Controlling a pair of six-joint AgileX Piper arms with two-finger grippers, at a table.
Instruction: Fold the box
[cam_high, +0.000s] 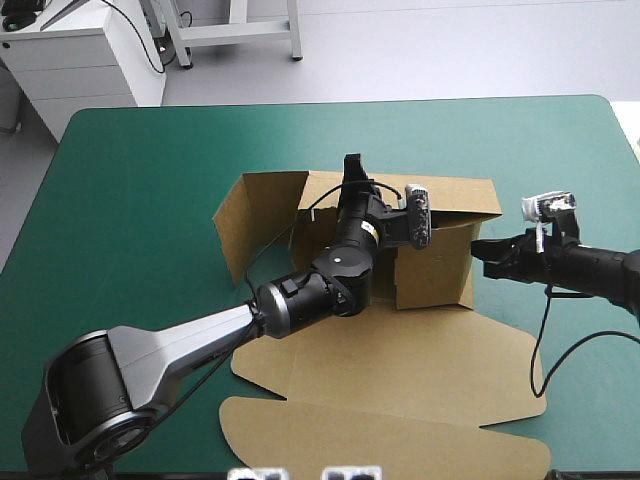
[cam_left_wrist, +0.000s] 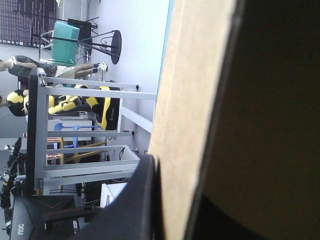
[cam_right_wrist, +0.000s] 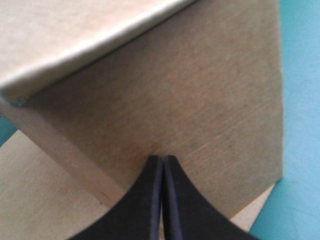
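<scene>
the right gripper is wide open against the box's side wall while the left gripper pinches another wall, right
Not quite: the right gripper is shut, its fingers meeting at a side wall of the box, as the right wrist view shows. The left gripper does pinch another wall.

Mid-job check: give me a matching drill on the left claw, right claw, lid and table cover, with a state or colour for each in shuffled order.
Things:
1. left claw
2. right claw
3. lid
4. table cover

States:
A. teal-green
B. shut, tip against the box's right wall
C. lying flat toward the table's near edge
D. shut on the box's far wall

Pairs: 1-D, 2-B, 3-C, 4-A
</scene>
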